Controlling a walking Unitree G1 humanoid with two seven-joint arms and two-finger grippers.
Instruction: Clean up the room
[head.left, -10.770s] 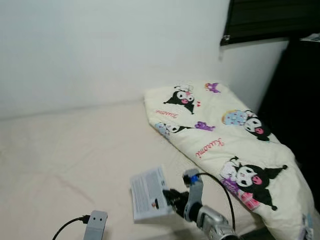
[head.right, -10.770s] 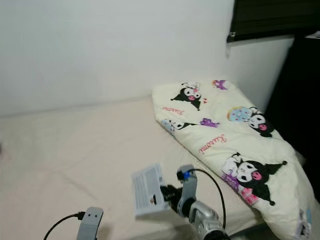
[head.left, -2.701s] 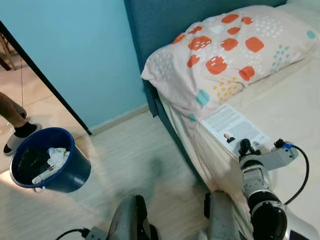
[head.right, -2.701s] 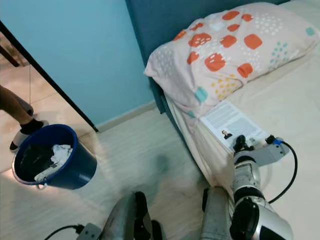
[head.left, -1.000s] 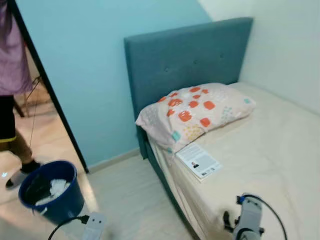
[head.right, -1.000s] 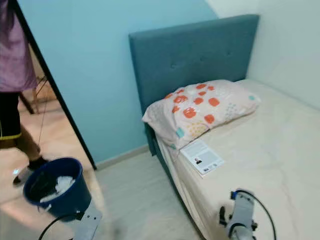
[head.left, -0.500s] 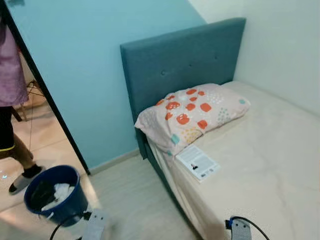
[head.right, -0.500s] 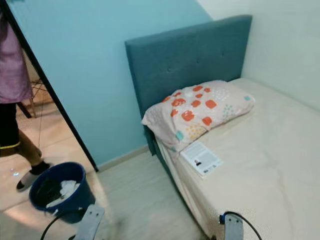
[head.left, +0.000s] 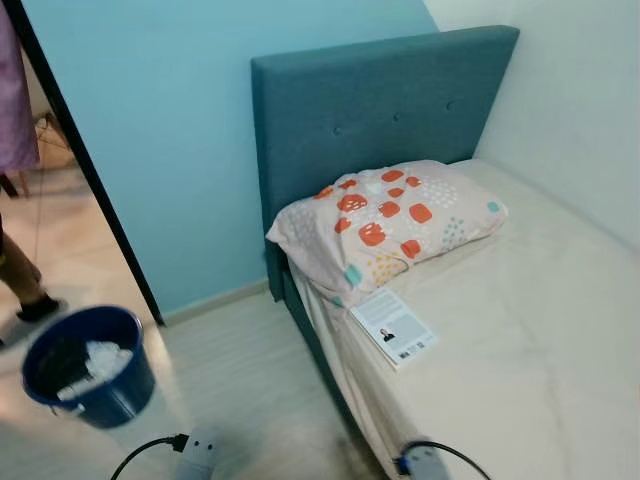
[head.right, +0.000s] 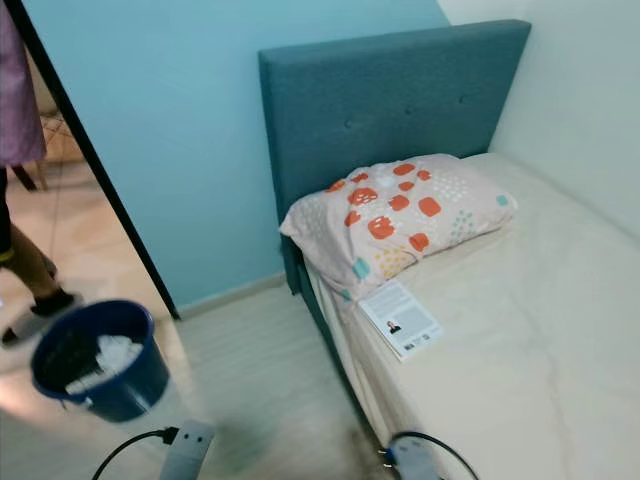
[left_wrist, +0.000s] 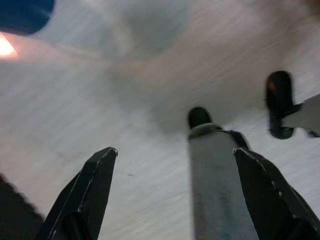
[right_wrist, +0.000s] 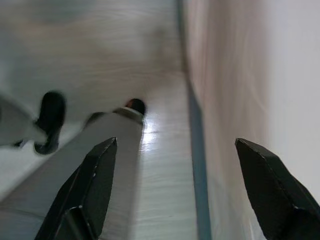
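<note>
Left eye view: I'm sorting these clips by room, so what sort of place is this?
Most likely a bedroom in a home: a bed with a teal padded headboard, a spotted pillow against it, and a booklet lying on the sheet.

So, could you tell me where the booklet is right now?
The booklet lies flat on the bed, near its left edge, just below the spotted pillow.

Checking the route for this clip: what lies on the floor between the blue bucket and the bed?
Bare pale wood floor separates the blue bucket from the bed, per the left eye view.
</note>
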